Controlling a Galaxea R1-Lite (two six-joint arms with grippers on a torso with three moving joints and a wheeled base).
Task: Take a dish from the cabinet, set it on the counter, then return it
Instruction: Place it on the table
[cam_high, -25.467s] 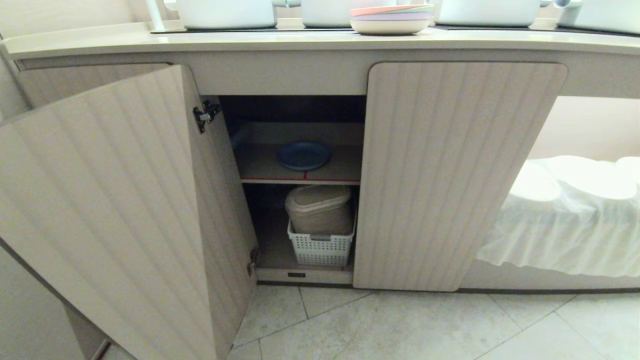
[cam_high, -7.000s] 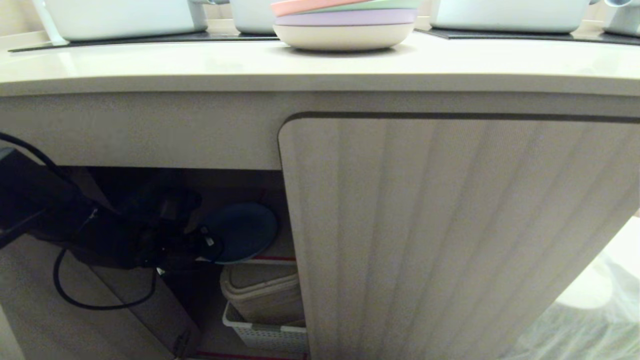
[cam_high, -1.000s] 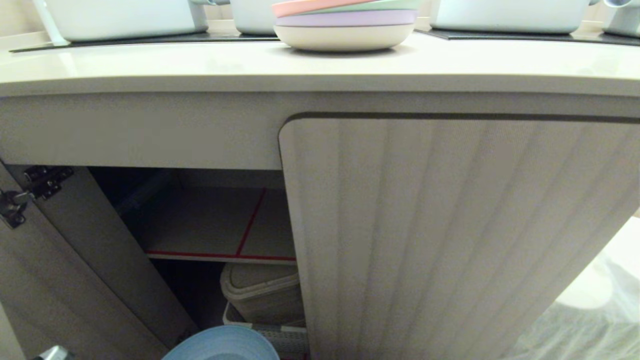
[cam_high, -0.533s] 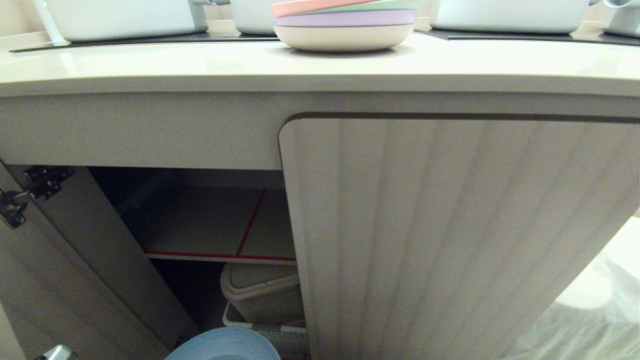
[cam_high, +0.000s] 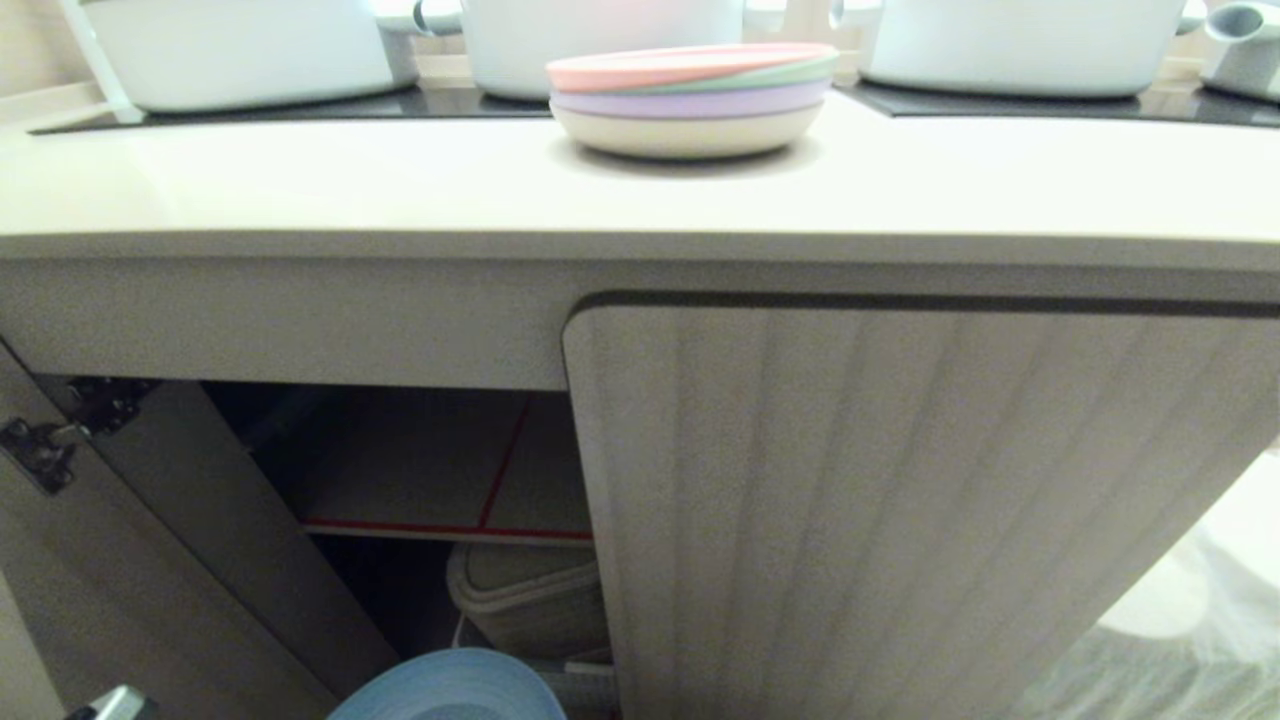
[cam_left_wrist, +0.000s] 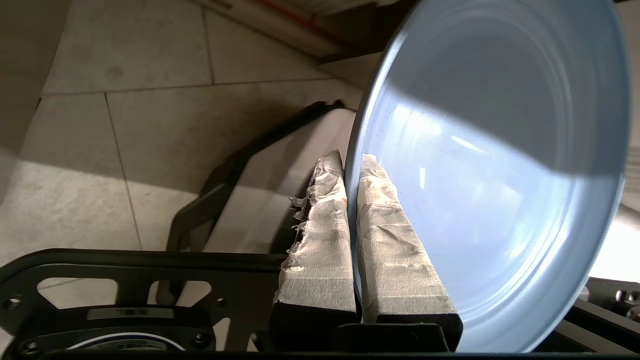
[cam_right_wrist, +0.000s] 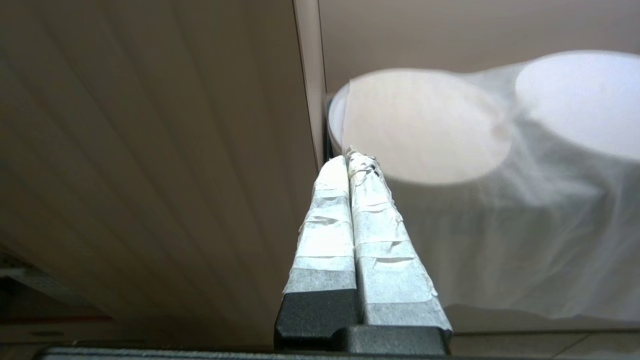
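Note:
The light blue dish (cam_left_wrist: 495, 165) is clamped by its rim in my left gripper (cam_left_wrist: 352, 162), one taped finger on each face. In the head view only the dish's top edge (cam_high: 445, 685) shows at the bottom, out in front of the open cabinet (cam_high: 420, 460). The cabinet's red-edged shelf (cam_high: 440, 528) holds nothing. Above it runs the cream counter (cam_high: 300, 190). My right gripper (cam_right_wrist: 350, 157) is shut on nothing, parked beside the closed ribbed door (cam_right_wrist: 150, 150).
A pink-topped stack of pastel plates (cam_high: 690, 100) and white pots (cam_high: 240, 45) sit on the counter by black hob panels. The left door (cam_high: 120, 560) stands open. A beige bin in a white basket (cam_high: 530, 590) fills the lower cabinet. White cloth-covered stools (cam_right_wrist: 500, 165) stand at the right.
The head view has risen, so the counter and cabinet sit lower in the picture and more countertop shows. The dish stays at the bottom edge, held by the left gripper.

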